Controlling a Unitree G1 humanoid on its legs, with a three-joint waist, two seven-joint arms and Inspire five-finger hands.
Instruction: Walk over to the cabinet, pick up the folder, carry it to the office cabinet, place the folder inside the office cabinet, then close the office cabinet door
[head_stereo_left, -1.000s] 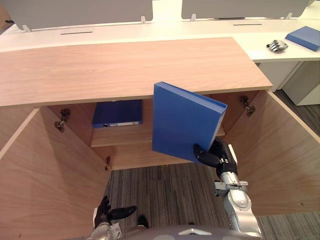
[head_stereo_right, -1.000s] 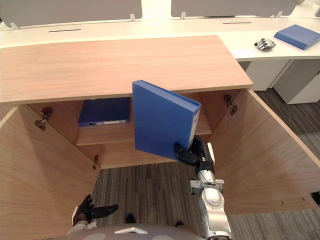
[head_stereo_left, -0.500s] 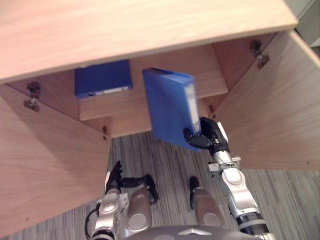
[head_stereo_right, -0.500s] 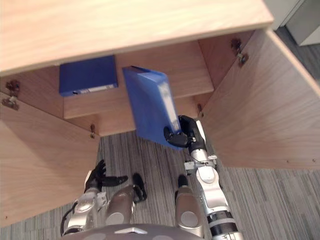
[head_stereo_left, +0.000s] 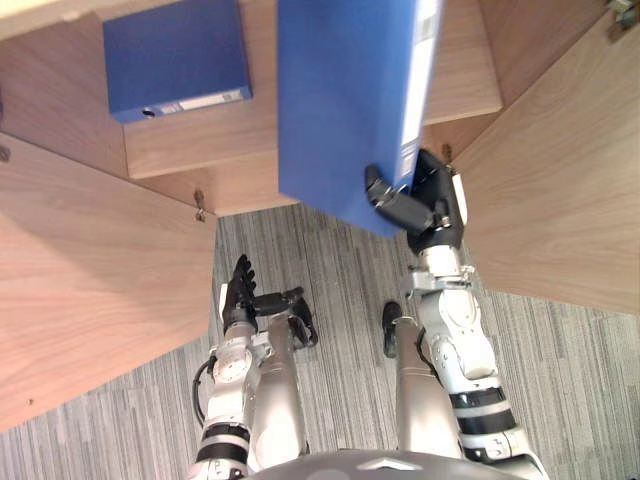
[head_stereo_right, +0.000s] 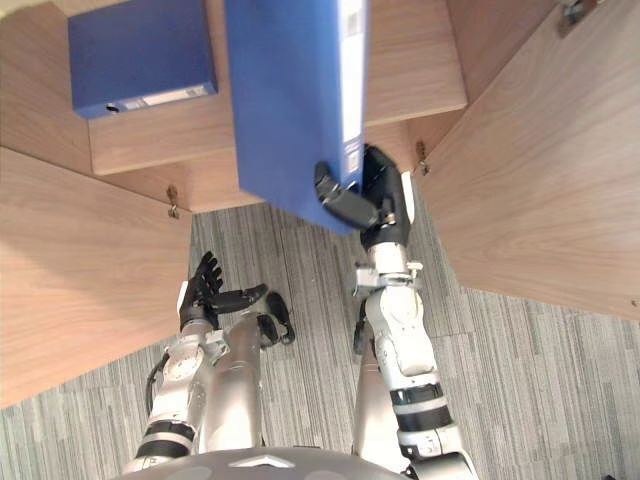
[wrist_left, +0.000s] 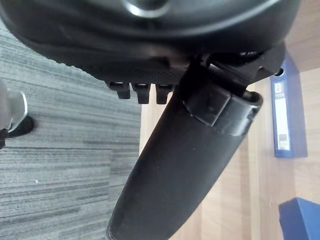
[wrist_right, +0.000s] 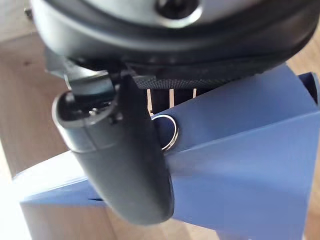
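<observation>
Gripping the blue folder (head_stereo_left: 340, 100) by its lower corner, the right hand (head_stereo_left: 425, 200) lays its thumb across the broad face, with its fingers curled behind. Since a second ago the whole view has dropped towards the carpet (head_stereo_left: 340, 330), a shift of the camera. The folder itself has turned from face-on to nearly upright, labelled spine to the right, and now overlaps the cabinet shelf (head_stereo_left: 460, 80). A second blue folder (head_stereo_left: 175, 55) lies flat on the shelf's left part, as before. The left hand (head_stereo_left: 245, 295) hangs low, fingers straight and spread.
</observation>
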